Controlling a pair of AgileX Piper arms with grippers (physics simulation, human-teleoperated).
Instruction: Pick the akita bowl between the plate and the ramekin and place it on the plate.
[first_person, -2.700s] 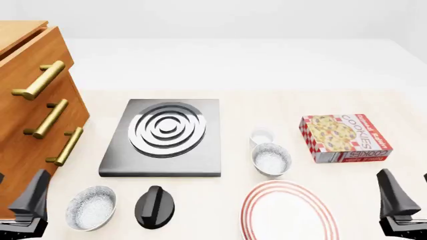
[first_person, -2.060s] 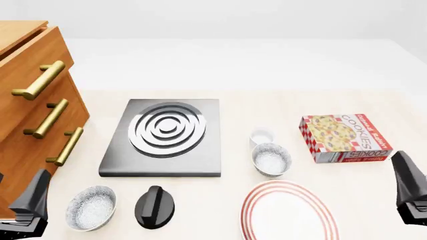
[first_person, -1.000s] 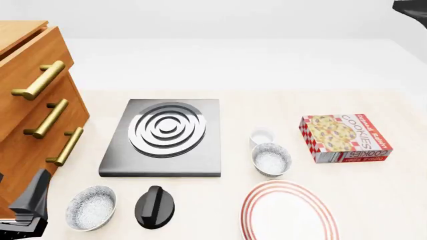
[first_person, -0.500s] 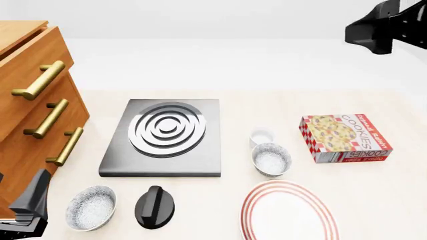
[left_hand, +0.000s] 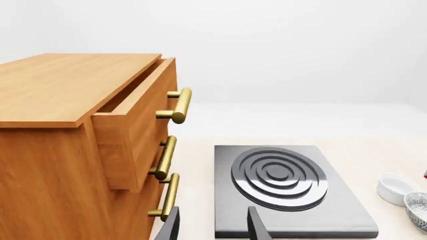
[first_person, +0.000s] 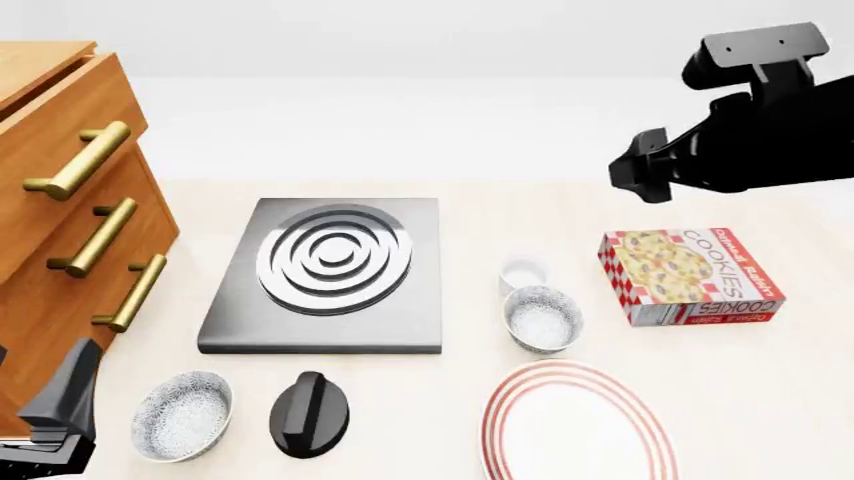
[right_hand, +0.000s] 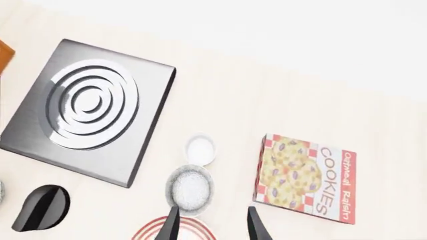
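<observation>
The right gripper (right_hand: 210, 224) hangs high above the table's far right, its two fingers spread apart with nothing between them, looking down on the akita bowl (right_hand: 191, 186). The right arm (first_person: 747, 130) shows as a dark mass above the cookie box (first_person: 689, 275). The akita bowl (first_person: 542, 319) sits upright on the table, right of centre, with the ramekin (first_person: 523, 273) just beyond it on the far side, the two nearly touching, and the plate (first_person: 578, 420) just on its near side, at the front edge. The cookie box lies flat to the right of the bowl and ramekin. The left gripper (left_hand: 212, 226) waits low at the near left, fingers parted and empty, beside the wooden drawer cabinet (first_person: 67, 230) with brass handles. Left of centre lies the grey burner plate (first_person: 330, 272) with concentric rings. In front of it rest a black knob (first_person: 311, 413) and, further left, a second speckled bowl (first_person: 183, 414).
</observation>
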